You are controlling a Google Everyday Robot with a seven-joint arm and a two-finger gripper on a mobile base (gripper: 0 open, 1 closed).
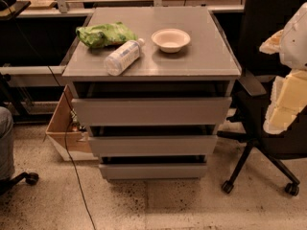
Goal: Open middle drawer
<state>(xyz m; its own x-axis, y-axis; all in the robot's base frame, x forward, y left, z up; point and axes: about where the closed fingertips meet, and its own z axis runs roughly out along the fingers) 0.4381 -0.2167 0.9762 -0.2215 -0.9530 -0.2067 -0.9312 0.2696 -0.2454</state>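
A grey cabinet (151, 66) with three handle-less drawer fronts stands in the middle of the camera view. The middle drawer (152, 145) is the medium-sized front, between the taller, wider top front (151, 110) and the shorter, narrower bottom front (152, 170). It looks pushed in, with only a dark gap above it. My arm and gripper (288, 87) show as white and yellow parts at the right edge, level with the top drawer and well to the right of the cabinet, touching nothing.
On the cabinet top lie a green bag (104, 34), a plastic bottle (123, 56) on its side and a white bowl (171, 39). A black office chair (261, 128) stands close on the right. A cardboard box (64, 126) and a cable (72, 176) are on the left.
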